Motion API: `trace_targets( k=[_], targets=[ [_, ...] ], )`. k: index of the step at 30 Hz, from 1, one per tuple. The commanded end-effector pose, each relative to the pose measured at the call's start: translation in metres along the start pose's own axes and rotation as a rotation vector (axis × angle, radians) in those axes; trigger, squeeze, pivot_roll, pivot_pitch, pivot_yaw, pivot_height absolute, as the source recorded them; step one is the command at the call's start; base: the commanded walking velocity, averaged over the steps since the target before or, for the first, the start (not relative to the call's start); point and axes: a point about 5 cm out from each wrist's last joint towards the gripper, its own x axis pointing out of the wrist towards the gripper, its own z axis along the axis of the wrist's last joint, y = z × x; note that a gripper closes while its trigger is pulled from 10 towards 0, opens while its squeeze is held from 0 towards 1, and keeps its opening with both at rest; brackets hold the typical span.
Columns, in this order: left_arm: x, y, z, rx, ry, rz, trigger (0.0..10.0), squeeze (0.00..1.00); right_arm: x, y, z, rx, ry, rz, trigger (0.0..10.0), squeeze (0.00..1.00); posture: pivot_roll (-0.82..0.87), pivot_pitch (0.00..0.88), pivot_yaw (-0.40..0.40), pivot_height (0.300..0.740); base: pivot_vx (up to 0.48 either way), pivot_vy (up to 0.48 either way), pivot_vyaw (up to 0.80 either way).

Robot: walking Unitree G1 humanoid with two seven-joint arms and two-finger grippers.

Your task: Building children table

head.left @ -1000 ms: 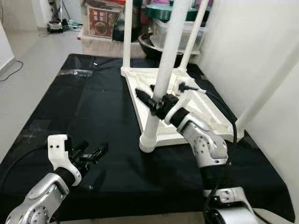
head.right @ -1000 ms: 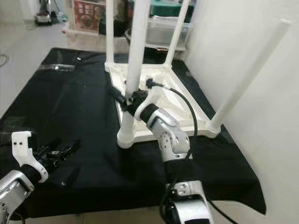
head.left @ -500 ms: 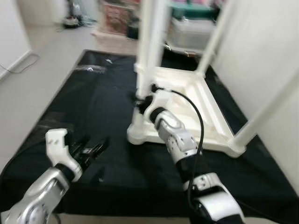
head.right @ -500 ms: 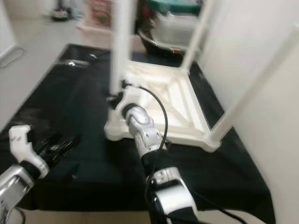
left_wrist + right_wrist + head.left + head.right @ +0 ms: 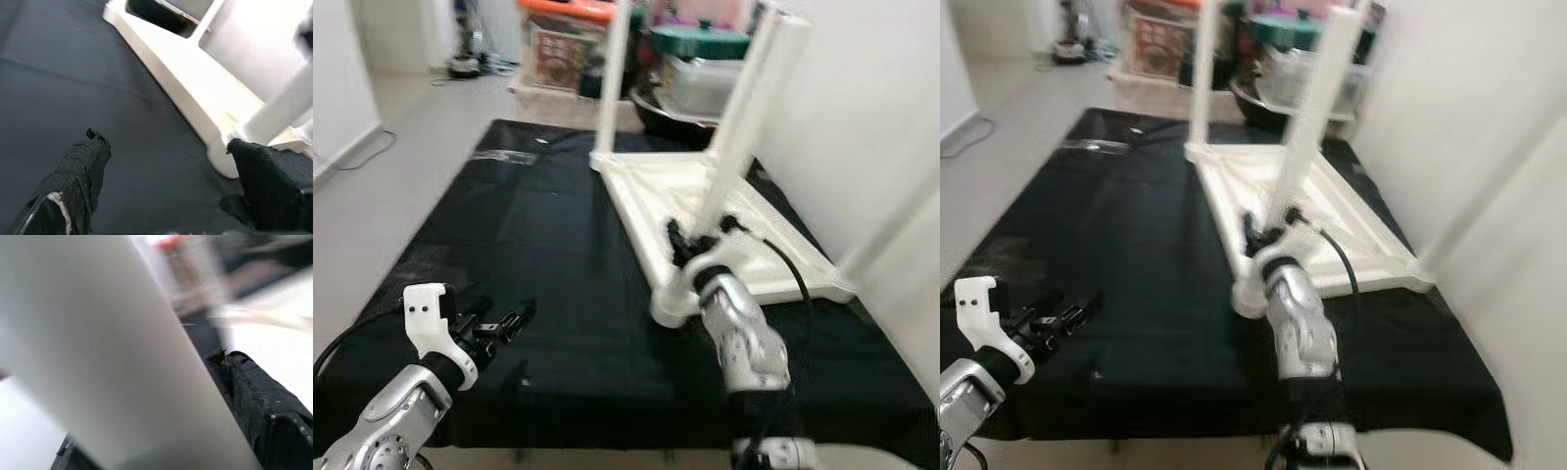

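The white plastic children table (image 5: 734, 220) lies upside down on the black cloth-covered surface (image 5: 538, 235), at the side near the white wall (image 5: 862, 108), with its round white legs pointing up. The right tool (image 5: 693, 238) is closed around the nearest white table leg (image 5: 729, 162), low on the leg just above the table corner. The left tool (image 5: 501, 324) hangs over the black surface well apart from the table, and its two black taped fingers (image 5: 78, 171) stand apart with nothing between them.
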Motion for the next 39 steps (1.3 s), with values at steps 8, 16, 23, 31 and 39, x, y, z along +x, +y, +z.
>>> trace_targets(
  k=[8, 16, 23, 31, 39],
  targets=[
    [-0.001, 0.004, -0.001, -0.007, -0.006, 0.01, 10.0, 0.0, 0.013, 0.009, -0.002, -0.186, 0.169, 0.551, 10.0, 0.0, 0.19, 0.0, -0.152, 0.74, 0.0, 0.0, 0.0],
    [-0.005, 0.005, 0.0, -0.014, -0.026, 0.021, 10.0, 0.0, -0.003, 0.017, -0.041, -0.226, 0.288, 0.604, 0.0, 0.0, 0.19, 0.0, -0.158, 0.74, 0.0, 0.0, 0.0],
    [-0.004, 0.002, 0.0, -0.026, -0.032, 0.003, 10.0, 0.0, -0.042, -0.095, -0.069, -0.222, 0.32, -0.89, 0.0, 0.0, 0.16, 0.0, -0.145, 0.74, 0.0, 0.0, 0.0],
    [-0.003, 0.0, 0.0, -0.03, -0.034, -0.006, 10.0, 0.0, -0.095, -0.09, -0.072, -0.317, 0.299, -1.067, 10.0, 0.0, 0.13, 0.0, -0.13, 0.74, 0.0, 0.0, 0.0],
    [-0.002, -0.002, 0.001, -0.036, -0.041, -0.021, 10.0, 0.0, -0.004, -0.023, -0.004, -0.051, -0.02, -0.119, 10.0, 0.0, 0.13, 0.0, -0.128, 0.74, 0.0, 0.0, 0.0]
  ],
)
